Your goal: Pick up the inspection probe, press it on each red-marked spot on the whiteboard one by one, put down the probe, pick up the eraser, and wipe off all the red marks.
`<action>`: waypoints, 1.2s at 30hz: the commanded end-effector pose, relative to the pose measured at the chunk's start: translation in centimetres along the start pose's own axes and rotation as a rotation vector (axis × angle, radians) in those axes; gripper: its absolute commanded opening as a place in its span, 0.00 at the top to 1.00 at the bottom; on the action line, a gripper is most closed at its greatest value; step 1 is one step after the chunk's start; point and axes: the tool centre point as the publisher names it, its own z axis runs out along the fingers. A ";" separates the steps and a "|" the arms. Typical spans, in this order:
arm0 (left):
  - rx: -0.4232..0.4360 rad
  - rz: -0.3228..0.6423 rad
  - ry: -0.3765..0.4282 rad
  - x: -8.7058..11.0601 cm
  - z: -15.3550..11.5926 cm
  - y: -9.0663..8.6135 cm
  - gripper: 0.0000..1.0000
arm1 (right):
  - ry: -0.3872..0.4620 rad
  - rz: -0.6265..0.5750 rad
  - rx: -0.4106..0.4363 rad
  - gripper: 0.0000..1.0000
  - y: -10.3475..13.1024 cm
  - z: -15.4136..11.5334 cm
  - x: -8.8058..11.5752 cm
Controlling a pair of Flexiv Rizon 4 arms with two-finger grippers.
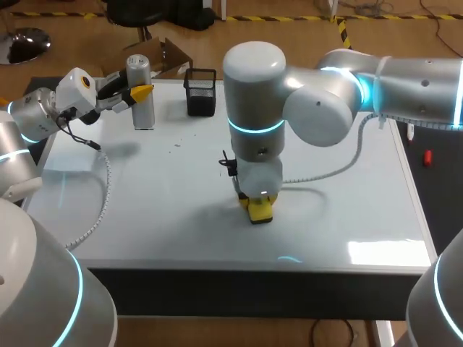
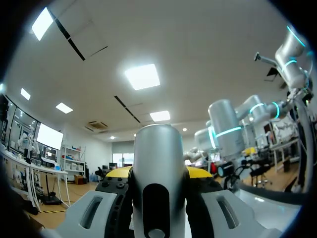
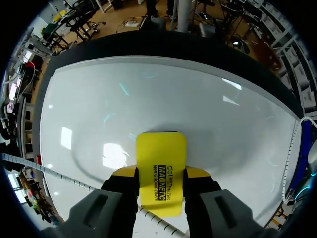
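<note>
Probe (image 1: 144, 108), a silver cylinder, is held upright at the far left of the whiteboard (image 1: 166, 210). My left gripper (image 1: 139, 92) is clamped on it, yellow tips either side around its middle. Can't tell if its base touches the board. In the left wrist view the cylinder fills the gap between my fingers (image 2: 119, 173). A black mesh cup (image 1: 200, 92) is just right of the probe at the far edge, not touching it. Mid-board, toward the near edge, my right gripper (image 1: 260, 204) points straight down, fingers closed on the yellow eraser (image 1: 261, 212), one on each long side. The eraser's lower end meets the white surface.
</note>
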 end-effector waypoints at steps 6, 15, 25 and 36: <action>0.000 0.002 -0.001 0.0 0.0 -0.1 1.00 | -0.001 0.023 0.013 1.00 0.0 4.4 1.5; 0.000 0.002 -0.001 0.0 0.0 -0.1 1.00 | -0.010 0.011 0.051 1.00 -0.7 0.2 4.1; 0.000 0.002 -0.001 0.0 0.0 -0.1 1.00 | 0.006 -0.006 0.108 1.00 -1.9 -3.1 5.7; 0.000 0.002 -0.001 0.0 0.0 -0.1 1.00 | 0.002 -0.004 0.123 1.00 -3.2 -3.9 7.6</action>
